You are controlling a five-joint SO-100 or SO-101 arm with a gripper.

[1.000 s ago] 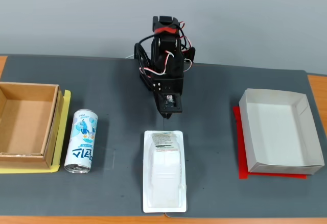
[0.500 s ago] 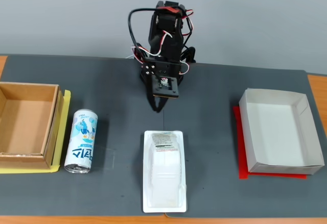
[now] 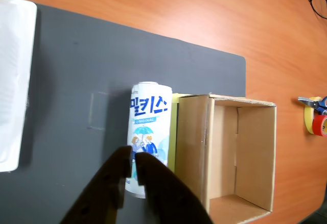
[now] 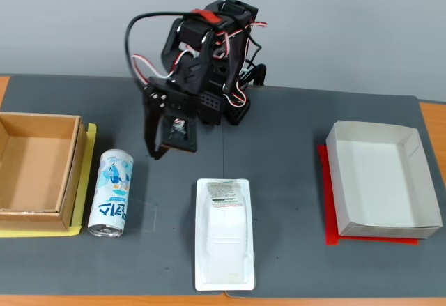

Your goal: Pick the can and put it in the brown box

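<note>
One slim white can [image 4: 111,193] lying flat, blue lettering, cartoon figure, fingers [image 3: 131,158] nearly closed, empty

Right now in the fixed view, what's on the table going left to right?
brown box → can, lying on its side → white blister package → white paper box. The arm's hand hangs above the mat between the can and the package, so I left it out of the order.

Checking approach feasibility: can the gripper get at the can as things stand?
Probably yes: the can lies uncovered beside the brown box, and nothing sits between it and the gripper.
</note>
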